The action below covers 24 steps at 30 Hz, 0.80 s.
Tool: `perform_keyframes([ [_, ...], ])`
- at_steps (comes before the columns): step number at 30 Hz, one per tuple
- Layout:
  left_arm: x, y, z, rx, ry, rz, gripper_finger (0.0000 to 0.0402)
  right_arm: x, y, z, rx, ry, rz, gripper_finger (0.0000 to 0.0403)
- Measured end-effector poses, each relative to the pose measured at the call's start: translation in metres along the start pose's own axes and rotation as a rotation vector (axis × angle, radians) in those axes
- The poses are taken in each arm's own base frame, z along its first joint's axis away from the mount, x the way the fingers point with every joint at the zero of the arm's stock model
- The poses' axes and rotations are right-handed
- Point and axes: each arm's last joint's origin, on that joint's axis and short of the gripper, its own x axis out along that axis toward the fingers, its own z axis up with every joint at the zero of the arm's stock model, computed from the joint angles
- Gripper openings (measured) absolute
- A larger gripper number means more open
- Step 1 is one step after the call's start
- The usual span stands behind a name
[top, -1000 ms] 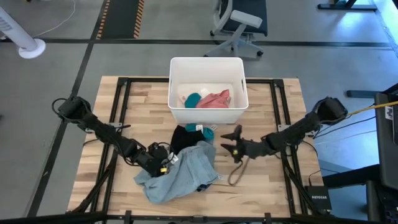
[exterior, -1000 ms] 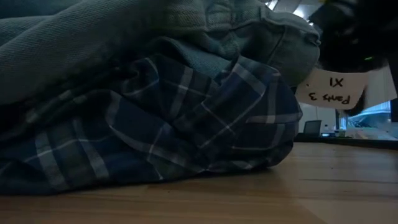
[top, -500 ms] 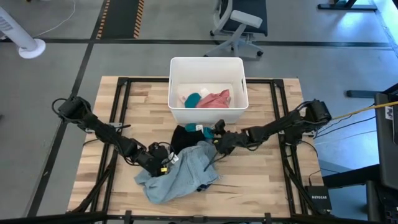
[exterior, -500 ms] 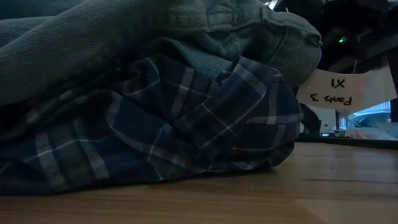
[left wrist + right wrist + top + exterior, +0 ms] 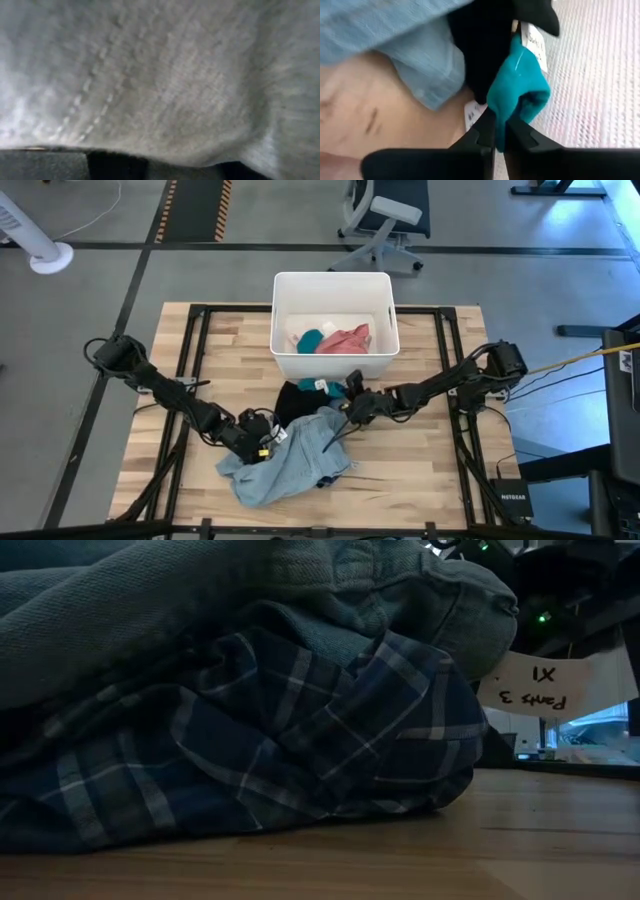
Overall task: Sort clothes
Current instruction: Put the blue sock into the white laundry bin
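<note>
The clothes lie in a pile in front of the white bin [image 5: 332, 365]. Grey-blue pants lie over a blue-and-white plaid shirt [image 5: 250, 750], which rests on the table. A black piece [image 5: 293, 402] and a teal piece [image 5: 519, 85] lie at the pile's far side. My right gripper [image 5: 498, 131], reaching in from the table's right, is shut on the teal piece. My left gripper [image 5: 262, 443] sits at the grey-blue pants' left edge, and grey cloth [image 5: 160, 75] fills its wrist view. Pink, teal and white pieces lie in the bin. My right gripper pinches an end of the teal piece [image 5: 501, 116] between its two fingers. The fingers come from the table's right, slanting down. The teal piece sits against the black piece [image 5: 485, 55], close to the bin's wall [image 5: 600, 75].
White paper tags hang on the clothes [image 5: 545, 685]. The bin stands at the table's far middle. Bare wood lies to the pile's right [image 5: 420, 460] and left [image 5: 190, 360]. Black frame rails [image 5: 455, 360] run along the table's sides.
My right gripper has moved toward the table's left and a little toward the far edge, up to the teal piece beside the bin, and has shut on it. The pile and my left arm have kept still.
</note>
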Motion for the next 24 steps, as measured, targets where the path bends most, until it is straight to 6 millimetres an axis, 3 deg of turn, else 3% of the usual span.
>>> perform_keyframes([
  [4,0.000,0.000,0.000,-0.001,-0.011,0.009,0.0194,-0.012,-0.001,0.004,-0.011,-0.007,-0.012,0.0049],
  [11,0.000,0.000,0.000,0.006,-0.015,0.012,0.0194,-0.050,-0.016,0.015,-0.039,-0.063,-0.134,0.0011],
  [16,0.000,0.000,0.001,-0.012,-0.017,0.014,0.0194,-0.081,-0.042,0.018,-0.009,-0.140,-0.206,0.0030],
  [24,0.000,0.000,0.001,-0.016,-0.019,0.014,0.0194,-0.128,-0.097,0.031,0.019,-0.196,-0.288,0.0018],
])
